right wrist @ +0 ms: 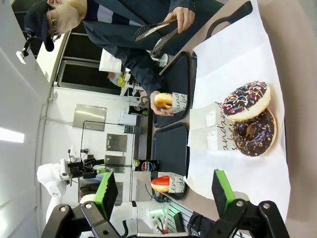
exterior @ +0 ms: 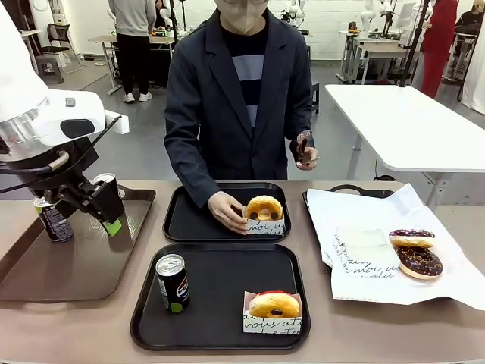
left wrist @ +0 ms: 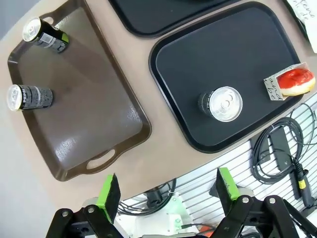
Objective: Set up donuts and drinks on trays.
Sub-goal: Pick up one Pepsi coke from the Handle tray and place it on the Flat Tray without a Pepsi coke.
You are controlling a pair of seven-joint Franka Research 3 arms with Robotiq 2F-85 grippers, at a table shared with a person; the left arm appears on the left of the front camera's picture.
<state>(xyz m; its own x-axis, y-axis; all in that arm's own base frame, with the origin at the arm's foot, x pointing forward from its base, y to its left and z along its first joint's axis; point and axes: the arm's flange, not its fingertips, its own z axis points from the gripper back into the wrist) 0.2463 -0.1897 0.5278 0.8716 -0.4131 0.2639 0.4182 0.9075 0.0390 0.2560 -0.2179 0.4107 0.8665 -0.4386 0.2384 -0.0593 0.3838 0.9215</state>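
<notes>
A: What lies on the tan table?
B: At the left of the frame, a long brown tray. At lower centre, the near black tray; just above it, the far black tray, with a thin gap between them.
A: And right?
B: A white paper sheet, draped over a dark tray and onto the tabletop.

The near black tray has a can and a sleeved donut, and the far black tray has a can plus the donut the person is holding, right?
Not quite: the far black tray holds no can, just the donut in the person's hand, as the front view shows. The near black tray does hold a can and a sleeved donut.
</notes>
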